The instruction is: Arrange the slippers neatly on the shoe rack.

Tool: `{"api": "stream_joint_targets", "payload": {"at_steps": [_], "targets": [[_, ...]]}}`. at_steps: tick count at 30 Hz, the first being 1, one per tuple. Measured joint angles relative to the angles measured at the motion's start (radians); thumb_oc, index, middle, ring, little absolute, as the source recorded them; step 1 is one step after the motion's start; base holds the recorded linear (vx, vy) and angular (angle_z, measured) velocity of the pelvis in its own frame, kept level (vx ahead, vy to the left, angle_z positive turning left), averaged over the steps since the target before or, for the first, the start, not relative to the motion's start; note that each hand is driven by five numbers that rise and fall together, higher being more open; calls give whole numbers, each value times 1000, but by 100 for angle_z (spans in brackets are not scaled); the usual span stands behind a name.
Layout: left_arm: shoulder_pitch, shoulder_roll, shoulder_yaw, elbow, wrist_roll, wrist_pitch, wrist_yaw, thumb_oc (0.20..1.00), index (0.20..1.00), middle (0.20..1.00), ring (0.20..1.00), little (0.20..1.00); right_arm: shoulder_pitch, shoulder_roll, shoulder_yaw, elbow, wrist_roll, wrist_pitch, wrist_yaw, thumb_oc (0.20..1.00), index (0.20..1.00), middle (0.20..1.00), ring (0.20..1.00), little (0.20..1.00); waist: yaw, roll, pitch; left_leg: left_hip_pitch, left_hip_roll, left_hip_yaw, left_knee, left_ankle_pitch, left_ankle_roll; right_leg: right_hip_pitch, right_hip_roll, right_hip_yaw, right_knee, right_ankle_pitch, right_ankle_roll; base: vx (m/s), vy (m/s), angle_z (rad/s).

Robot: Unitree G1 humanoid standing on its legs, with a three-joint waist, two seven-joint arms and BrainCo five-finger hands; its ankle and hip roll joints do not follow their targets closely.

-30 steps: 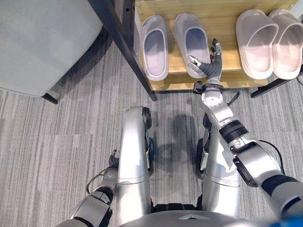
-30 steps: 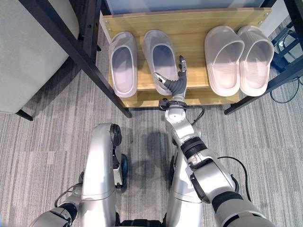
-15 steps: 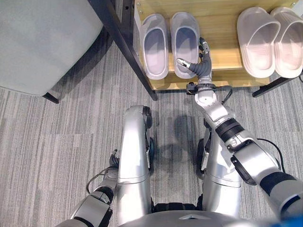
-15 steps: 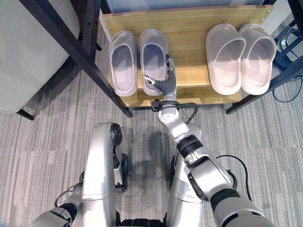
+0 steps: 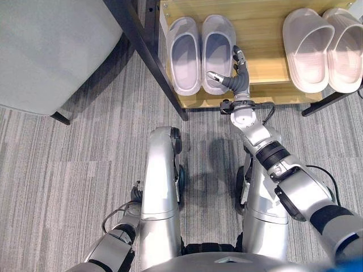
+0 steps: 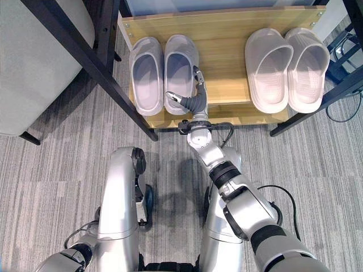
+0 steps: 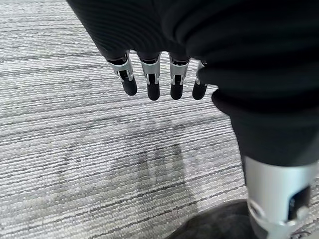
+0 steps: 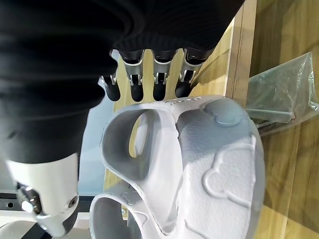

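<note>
Two light grey slippers (image 5: 184,55) (image 5: 217,52) lie side by side, toes away from me, at the left end of the wooden shoe rack shelf (image 5: 265,34). My right hand (image 5: 239,84) is open against the right one of the two. Its straight fingers (image 8: 157,85) run along that slipper's (image 8: 209,164) outer side and its thumb reaches across the heel. A second, paler pair (image 5: 309,50) (image 5: 345,50) sits close together at the shelf's right end. My left hand (image 7: 149,82) hangs open over the carpet, holding nothing.
The rack's black frame leg (image 5: 140,45) slants down just left of the grey pair. A grey padded seat (image 5: 51,51) stands further left. A clear bag with a bolt (image 8: 281,99) lies on the shelf. Striped grey carpet (image 5: 68,164) covers the floor.
My right hand has moved left along the shelf, sliding the right grey slipper up against the left one and straightening it. The pale pair and my left hand stayed put.
</note>
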Motion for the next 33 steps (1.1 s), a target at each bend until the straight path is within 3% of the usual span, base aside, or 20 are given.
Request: {"api": "stream_joint_targets", "payload": {"at_steps": [24, 33], "targets": [[1, 0, 0, 17, 1, 0, 0, 1000, 1000, 1000, 1000, 1000, -10, -1, 4, 11, 0, 2, 26, 1000, 1000, 1000, 1000, 1000, -3, 1, 0, 3, 0, 0, 1, 0, -1, 0, 1, 1, 4, -1, -1, 0, 0, 0], [2, -1, 2, 17, 2, 1, 3, 1000, 1000, 1000, 1000, 1000, -9, -3, -39, 22, -137, 46, -27, 1000, 1000, 1000, 1000, 1000, 1, 3, 2, 3, -1, 0, 2, -1, -1, 0, 1, 2, 4, -1, -1, 0, 0, 0]]}}
